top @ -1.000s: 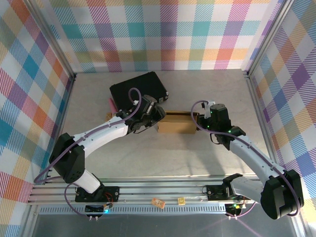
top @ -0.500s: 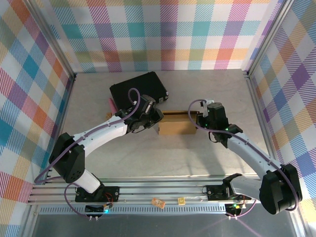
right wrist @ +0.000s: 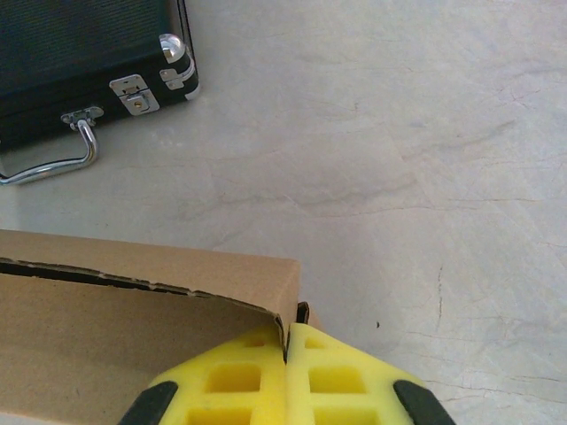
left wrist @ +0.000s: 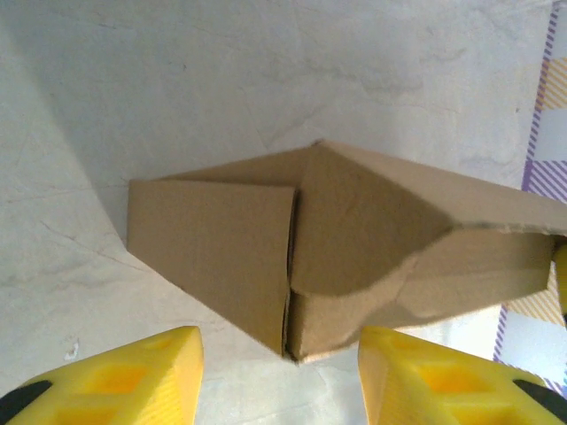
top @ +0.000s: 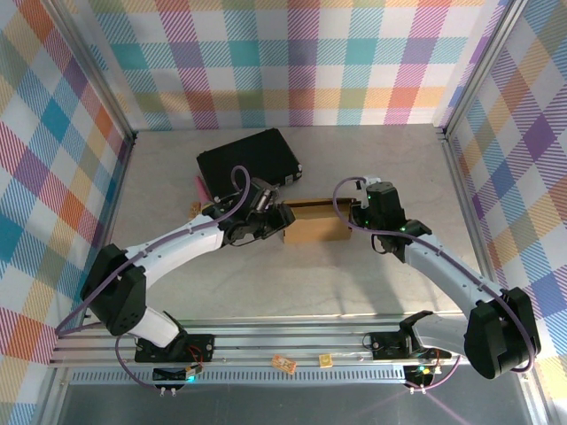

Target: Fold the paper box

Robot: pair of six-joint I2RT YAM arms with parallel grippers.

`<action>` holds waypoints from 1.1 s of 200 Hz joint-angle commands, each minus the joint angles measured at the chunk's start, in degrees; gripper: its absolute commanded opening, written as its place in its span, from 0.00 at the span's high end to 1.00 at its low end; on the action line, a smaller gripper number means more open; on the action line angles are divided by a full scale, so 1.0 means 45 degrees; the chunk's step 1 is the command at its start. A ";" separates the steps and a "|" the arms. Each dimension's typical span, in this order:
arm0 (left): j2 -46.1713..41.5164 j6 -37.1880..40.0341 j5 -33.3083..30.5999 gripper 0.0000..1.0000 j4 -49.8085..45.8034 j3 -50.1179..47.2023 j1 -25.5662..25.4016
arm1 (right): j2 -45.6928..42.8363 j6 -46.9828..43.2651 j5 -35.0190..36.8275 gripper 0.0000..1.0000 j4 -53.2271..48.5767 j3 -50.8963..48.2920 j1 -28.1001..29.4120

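Now the right gripper (right wrist: 288, 343) has edged in on the paper box (top: 314, 221), mid-table by the black case (top: 248, 159), and is clenched on its end wall. The left gripper (left wrist: 279, 350) stands released, straddling the loose-flap end: tucking judged outstanding.

You're seeing the paper box (top: 314, 223) lying mid-counter (top: 266, 283), between your two arms. The black case (top: 248, 158) is sitting behind it and to the left, near but apart, its handle (right wrist: 49, 164) facing the box. Your left gripper (left wrist: 276, 345) is hanging at the box's left end, jaws either side of that corner, not touching. Your right gripper (right wrist: 286, 341) is meeting the right end with closed jaws.
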 commanded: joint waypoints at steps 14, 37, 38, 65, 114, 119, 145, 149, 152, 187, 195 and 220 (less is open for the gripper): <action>-0.1069 -0.1258 0.0528 0.49 0.0070 -0.0250 -0.0101 | 0.0400 -0.0064 -0.0049 1.00 -0.1210 -0.0005 0.0181; -0.1859 -0.3052 0.0131 0.46 -0.0013 -0.0120 -0.0086 | 0.0361 -0.0063 -0.0004 1.00 -0.1264 -0.0002 0.0198; -0.1901 -0.3166 0.0087 0.46 -0.0014 -0.0120 -0.0086 | 0.0361 -0.0063 0.0003 1.00 -0.1268 -0.0006 0.0198; -0.2846 -0.7135 -0.1860 0.35 -0.1031 -0.0162 -0.0104 | 0.0341 -0.0065 0.0067 1.00 -0.1313 -0.0009 0.0198; -0.1699 -1.2094 -0.1937 0.24 0.0165 -0.0179 0.0013 | 0.0292 -0.0026 0.0089 1.00 -0.1374 -0.0057 0.0198; -0.1491 -1.2236 -0.1886 0.23 0.0313 -0.0126 0.0013 | 0.0302 -0.0039 0.0079 1.00 -0.1392 -0.0058 0.0198; -0.0792 -1.3130 -0.2014 0.21 0.1598 0.0041 0.0013 | 0.0297 -0.0054 0.0069 1.00 -0.1371 -0.0061 0.0198; -0.0711 -1.3220 -0.2011 0.21 0.1650 0.0086 0.0028 | 0.0302 -0.0045 0.0052 1.00 -0.1369 -0.0050 0.0198; -0.0654 -1.3279 -0.2005 0.21 0.1688 0.0115 0.0032 | 0.0302 -0.0044 0.0040 1.00 -0.1358 -0.0063 0.0198; -0.0100 -1.3511 -0.1710 0.21 0.2169 0.0231 0.0015 | 0.0341 -0.0028 0.0047 1.00 -0.1362 -0.0067 0.0198; -0.0051 -1.3559 -0.1641 0.23 0.2241 0.0186 0.0013 | 0.0341 -0.0030 0.0050 1.00 -0.1353 -0.0071 0.0196; -0.0218 -1.3766 -0.1786 0.31 0.2555 -0.0200 -0.0036 | 0.0421 -0.0030 0.0069 1.00 -0.1332 -0.0045 0.0198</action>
